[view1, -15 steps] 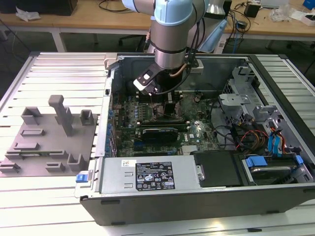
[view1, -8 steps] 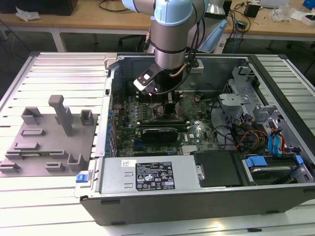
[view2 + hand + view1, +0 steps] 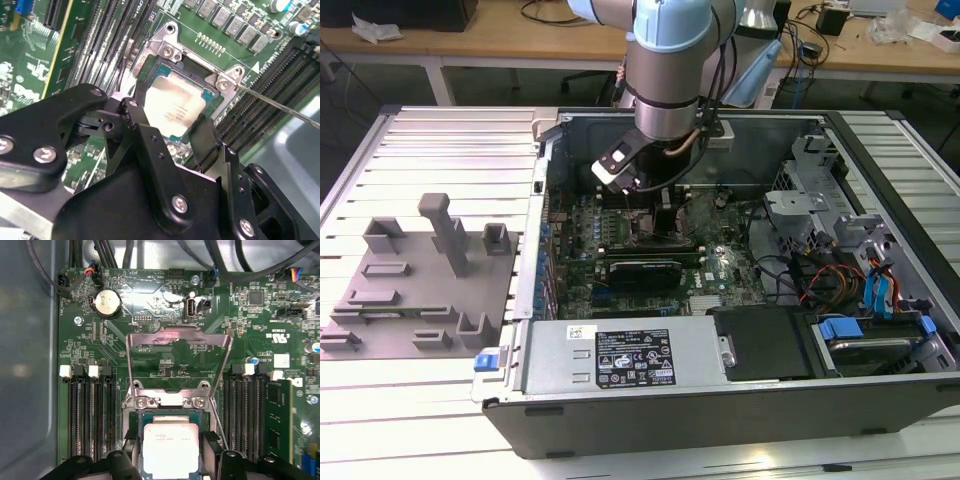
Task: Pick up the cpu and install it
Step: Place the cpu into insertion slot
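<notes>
The cpu [image 3: 176, 100], a pale silver square with a thin green rim, lies flat in the open socket frame [image 3: 170, 401] on the green motherboard. My gripper [image 3: 170, 119] stands right over it, one black finger on each side, not yet shut on the cpu [image 3: 170, 440]. In the first wrist view my gripper [image 3: 171, 452] flanks the chip's two side edges. The socket's metal load plate [image 3: 179, 336] stands raised behind the chip. A thin wire lever [image 3: 280, 106] sticks out beside the socket. In the exterior view the arm reaches down into the open computer case, with my gripper [image 3: 666, 215] low over the board.
Memory slots line both sides of the socket, with one memory stick [image 3: 278, 420] fitted. A coin battery [image 3: 106, 302] sits behind the socket. A long black expansion card [image 3: 642, 270], a power supply [image 3: 630, 355] and drive cages [image 3: 810, 215] crowd the case. A grey fixture tray [image 3: 410, 290] lies on the exterior view's left.
</notes>
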`<move>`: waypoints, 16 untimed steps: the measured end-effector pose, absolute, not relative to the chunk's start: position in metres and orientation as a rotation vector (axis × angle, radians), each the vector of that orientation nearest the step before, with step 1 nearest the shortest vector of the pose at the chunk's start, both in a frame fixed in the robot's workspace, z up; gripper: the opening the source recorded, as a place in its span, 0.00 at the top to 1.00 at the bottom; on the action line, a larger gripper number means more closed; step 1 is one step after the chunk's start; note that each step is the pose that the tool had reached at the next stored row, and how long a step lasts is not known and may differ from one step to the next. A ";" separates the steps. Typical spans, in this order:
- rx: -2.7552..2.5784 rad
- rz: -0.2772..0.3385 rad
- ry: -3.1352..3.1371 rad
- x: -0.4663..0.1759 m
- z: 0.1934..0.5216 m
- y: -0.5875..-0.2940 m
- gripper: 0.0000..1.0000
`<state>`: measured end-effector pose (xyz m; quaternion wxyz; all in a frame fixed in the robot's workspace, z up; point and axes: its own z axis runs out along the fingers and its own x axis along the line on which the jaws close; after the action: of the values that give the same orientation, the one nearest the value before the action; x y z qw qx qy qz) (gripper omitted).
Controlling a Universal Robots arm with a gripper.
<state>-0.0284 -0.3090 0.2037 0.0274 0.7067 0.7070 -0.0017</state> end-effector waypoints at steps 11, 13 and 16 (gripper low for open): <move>2.182 -0.005 2.183 -0.028 0.209 -0.309 0.53; 2.182 -0.005 2.183 -0.028 0.209 -0.309 0.65; 2.182 -0.005 2.183 -0.028 0.209 -0.309 0.89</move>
<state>-0.0284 -0.3089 0.2091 0.0274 0.7066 0.7070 -0.0017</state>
